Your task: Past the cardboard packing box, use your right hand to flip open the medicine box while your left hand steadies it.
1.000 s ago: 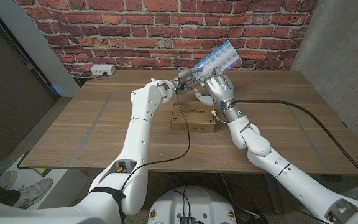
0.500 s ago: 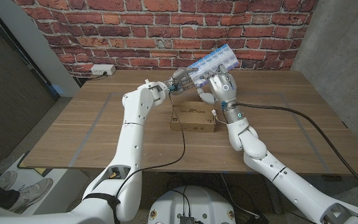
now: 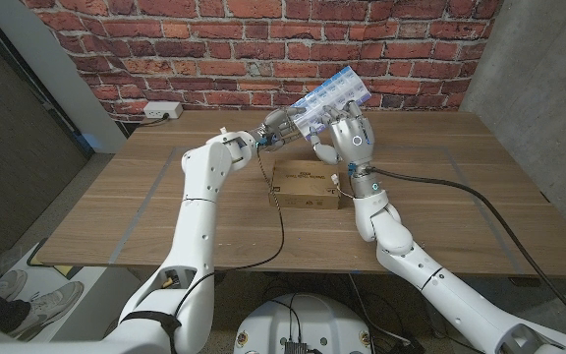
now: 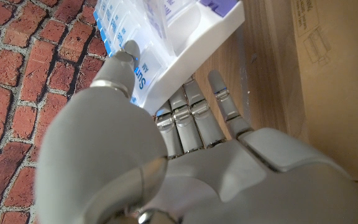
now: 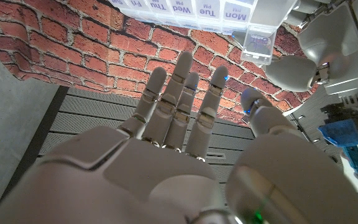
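The medicine box (image 3: 334, 96), a clear weekly pill organizer with blue labels, hangs tilted in the air beyond the cardboard packing box (image 3: 308, 187). My left hand (image 3: 281, 126) grips its lower end, thumb over the labelled lids (image 4: 132, 68) and fingers under the white base. My right hand (image 3: 348, 138) stands upright just beside and below the box with fingers spread, holding nothing. In the right wrist view its fingertips (image 5: 185, 62) reach up close under the row of day lids (image 5: 194, 9), and one clear lid (image 5: 257, 43) at the Mon end hangs open.
The cardboard packing box (image 4: 334, 74) lies flat mid-table below both hands. A white power strip (image 3: 162, 111) sits at the back left by the brick wall. A black cable (image 3: 460, 169) runs across the table's right side. Bare wood lies to left and right.
My left elbow has swung outward to the left while the hand keeps its grip on the medicine box, which shifted slightly left. My right hand has risen a little closer under it.
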Robot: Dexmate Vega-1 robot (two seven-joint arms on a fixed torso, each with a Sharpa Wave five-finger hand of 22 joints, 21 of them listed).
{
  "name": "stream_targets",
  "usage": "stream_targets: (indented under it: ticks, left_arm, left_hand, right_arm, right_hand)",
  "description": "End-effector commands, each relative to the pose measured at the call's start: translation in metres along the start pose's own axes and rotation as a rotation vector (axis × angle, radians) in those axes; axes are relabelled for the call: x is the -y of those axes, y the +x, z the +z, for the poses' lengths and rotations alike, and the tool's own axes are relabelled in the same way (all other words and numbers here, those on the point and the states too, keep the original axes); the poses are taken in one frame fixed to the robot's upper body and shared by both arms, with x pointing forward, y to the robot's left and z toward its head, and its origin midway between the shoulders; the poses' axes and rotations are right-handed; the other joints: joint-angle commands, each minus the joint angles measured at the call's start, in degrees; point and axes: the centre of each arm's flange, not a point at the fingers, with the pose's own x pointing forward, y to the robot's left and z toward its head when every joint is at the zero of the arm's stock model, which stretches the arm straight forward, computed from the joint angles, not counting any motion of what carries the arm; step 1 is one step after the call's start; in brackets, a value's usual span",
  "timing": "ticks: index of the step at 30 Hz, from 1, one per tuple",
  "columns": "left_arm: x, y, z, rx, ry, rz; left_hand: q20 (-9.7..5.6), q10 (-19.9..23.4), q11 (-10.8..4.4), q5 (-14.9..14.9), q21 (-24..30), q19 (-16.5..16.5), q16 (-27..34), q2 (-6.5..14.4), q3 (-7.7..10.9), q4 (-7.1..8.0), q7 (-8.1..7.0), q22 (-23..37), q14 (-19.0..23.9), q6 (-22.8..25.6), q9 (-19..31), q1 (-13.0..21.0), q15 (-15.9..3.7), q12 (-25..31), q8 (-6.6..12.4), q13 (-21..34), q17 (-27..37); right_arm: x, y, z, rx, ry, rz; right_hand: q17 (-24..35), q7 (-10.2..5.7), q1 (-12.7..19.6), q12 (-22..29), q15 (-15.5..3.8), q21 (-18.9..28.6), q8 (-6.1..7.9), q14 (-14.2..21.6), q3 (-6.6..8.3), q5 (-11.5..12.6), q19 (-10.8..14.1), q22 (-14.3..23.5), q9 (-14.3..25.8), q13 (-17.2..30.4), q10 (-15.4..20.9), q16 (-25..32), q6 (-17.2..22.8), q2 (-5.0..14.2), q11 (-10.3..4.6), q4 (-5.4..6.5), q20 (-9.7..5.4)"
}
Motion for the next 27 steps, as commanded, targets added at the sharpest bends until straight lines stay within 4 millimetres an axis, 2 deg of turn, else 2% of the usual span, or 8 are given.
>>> stream_targets:
  ticks: [1, 7, 12, 21, 24, 27]
  left_arm:
    - [-0.009, -0.003, 0.002, -0.003, -0.007, -0.023]
    - [-0.014, -0.004, 0.002, -0.013, -0.011, -0.035]
    - [-0.02, -0.005, 0.002, -0.018, -0.015, -0.04]
    - [-0.037, -0.003, 0.004, -0.038, -0.029, -0.044]
    - [-0.047, -0.004, 0.004, -0.04, -0.031, -0.03]
    - [-0.055, -0.004, 0.0, -0.054, -0.04, -0.019]
  left_hand:
    - [0.13, 3.94, -1.67, 0.2, 0.47, 0.67, 0.07, 3.74, 5.39, 4.48, 3.62, 0.0, 1.2, 4.21, 6.96, -0.65, -5.45, 0.65, 0.25, -0.08, 0.07]
    - [0.27, 4.21, -1.29, 0.05, 0.6, 0.81, 0.02, 3.74, 5.6, 4.58, 4.02, 0.02, 1.36, 4.22, 7.15, -0.9, -5.21, 0.58, 0.2, -0.37, -0.03]
    - [0.22, 4.71, -0.81, -0.1, 0.7, 0.9, 0.07, 3.58, 5.78, 4.53, 4.11, 0.02, 1.79, 4.67, 6.92, -1.06, -5.31, 0.55, 0.08, -0.77, -0.15]
    - [0.34, 4.93, -0.75, -0.29, 0.82, 0.89, 0.04, 3.66, 6.11, 4.63, 4.36, 0.03, 2.1, 4.89, 6.9, -1.31, -5.13, 0.48, -0.05, -1.04, -0.29]
    - [0.27, 5.15, -0.84, -0.35, 0.87, 0.95, 0.02, 3.58, 6.24, 4.48, 4.25, 0.03, 2.17, 5.21, 6.76, -1.2, -5.27, 0.43, -0.08, -1.27, -0.33]
    - [-0.21, 5.61, -1.0, -0.54, 0.96, 1.01, 0.28, 3.26, 6.39, 3.75, 4.14, 0.03, 2.62, 5.8, 6.38, -0.37, -5.66, 0.34, -0.23, -1.77, -0.16]
  right_arm:
    - [0.005, 0.008, -0.004, -0.045, -0.052, -0.006]
    - [0.01, 0.015, -0.009, -0.058, -0.079, 0.012]
    - [0.012, 0.019, -0.011, -0.067, -0.111, 0.015]
    - [0.013, 0.024, -0.006, -0.062, -0.174, 0.048]
    - [0.013, 0.027, 0.003, -0.068, -0.179, 0.045]
    - [0.013, 0.03, 0.012, -0.058, -0.175, 0.04]
  right_hand:
    - [-0.29, -0.74, -0.56, 0.23, -3.37, -0.48, -2.11, -1.06, 0.0, -1.14, 0.28, 0.08, 0.23, 0.06, -2.04, -0.58, -3.54, 0.92, -1.05, 0.41, -0.85]
    - [-0.8, 0.38, -0.78, 0.31, -2.76, -0.88, -2.81, -2.83, -0.12, -2.19, 0.37, -0.01, 0.34, 0.09, -3.63, -1.71, -5.53, 1.14, -0.66, 0.31, -1.14]
    - [-1.17, -0.36, -1.32, 0.52, -3.67, -1.33, -3.03, -3.17, -0.54, -3.01, 0.25, -0.08, 0.41, 0.1, -4.61, -2.27, -6.85, 0.86, -1.21, 0.35, -1.19]
    - [-1.34, -0.24, -1.9, 0.8, -4.0, -1.72, -3.02, -3.78, -1.0, -3.78, 0.11, -0.11, 0.45, 0.11, -4.89, -2.78, -7.64, 0.91, -1.46, 0.54, -1.1]
    - [-1.38, -1.06, -2.38, 0.87, -4.45, -1.94, -3.05, -3.87, -1.42, -4.25, 0.03, -0.11, 0.47, 0.11, -5.21, -2.92, -8.18, 0.88, -2.13, 0.72, -1.15]
    - [-1.19, -2.35, -3.17, 0.96, -5.0, -2.24, -3.04, -3.88, -2.31, -5.2, 0.04, -0.07, 0.51, 0.13, -5.87, -2.91, -9.08, 1.35, -3.61, 1.15, -1.2]
